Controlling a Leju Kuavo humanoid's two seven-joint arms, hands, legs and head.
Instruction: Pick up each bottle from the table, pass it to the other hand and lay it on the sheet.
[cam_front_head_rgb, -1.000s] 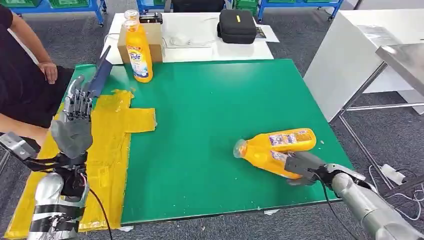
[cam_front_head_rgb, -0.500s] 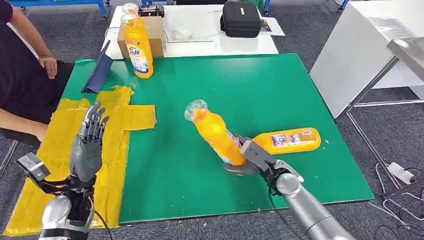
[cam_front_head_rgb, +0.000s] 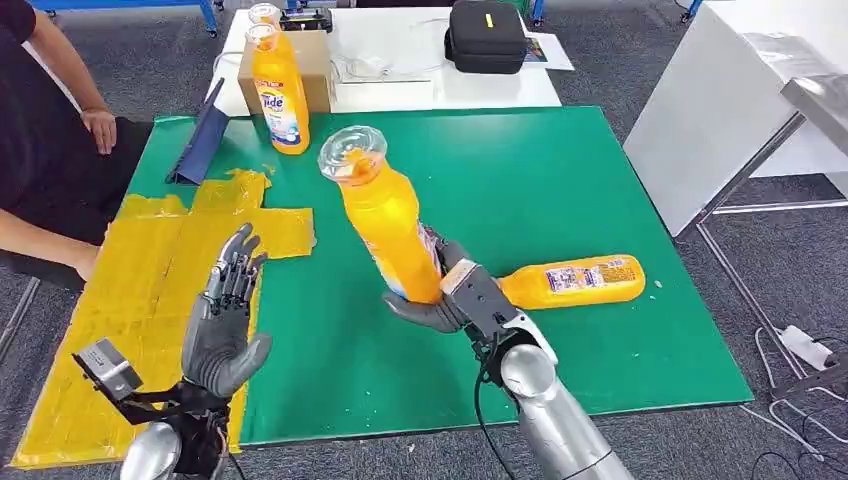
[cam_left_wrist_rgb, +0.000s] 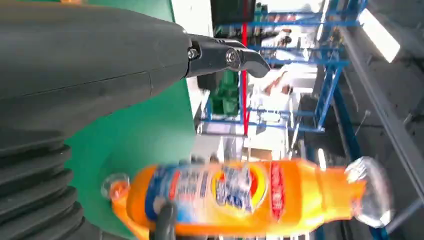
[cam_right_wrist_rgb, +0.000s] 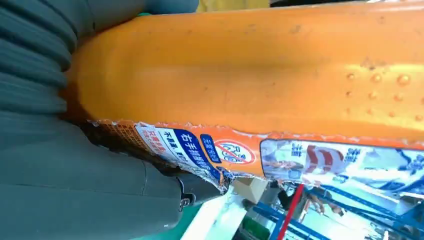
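Head view: right hand (cam_front_head_rgb: 455, 295) grips the lifted bottle (cam_front_head_rgb: 385, 225) low, tilted toward the yellow sheet (cam_front_head_rgb: 150, 290) for handover. Left hand (cam_front_head_rgb: 222, 320) near sheet, fingers spread, empty.
L wrist view: bottle facing palm.
R wrist view: fingers prob. wrapped round it.

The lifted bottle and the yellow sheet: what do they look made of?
Lifted bottle, held by the right hand: likely glossy orange plastic with a clear cap and a peeling printed label. Yellow sheet: seemingly thin, crinkled plastic film, shiny where wrinkled.
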